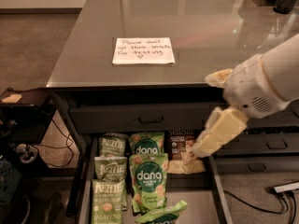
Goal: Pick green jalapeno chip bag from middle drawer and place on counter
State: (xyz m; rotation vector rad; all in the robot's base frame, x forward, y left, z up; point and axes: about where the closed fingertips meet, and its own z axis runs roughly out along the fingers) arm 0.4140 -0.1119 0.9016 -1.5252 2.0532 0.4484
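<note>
The middle drawer [84, 197] is pulled out below the counter [201, 17]. Three olive-green Kettle jalapeno chip bags lie in a column at its left: a far one [112, 144], a middle one [110, 168] and a near one [106, 203] with "JALAPENO" showing. My gripper [204, 115], on a white arm coming in from the right, hangs open and empty above the drawer's right side, in front of the counter's edge. It is well right of the Kettle bags and touches nothing.
Brighter green dang bags [149, 180] fill the drawer's middle, and a brown-and-white snack bag [183, 154] lies under my lower finger. A white handwritten note [143, 50] lies on the counter. A closed drawer front with a bar handle [152, 119] sits above. A black side stand [23, 101] is at left.
</note>
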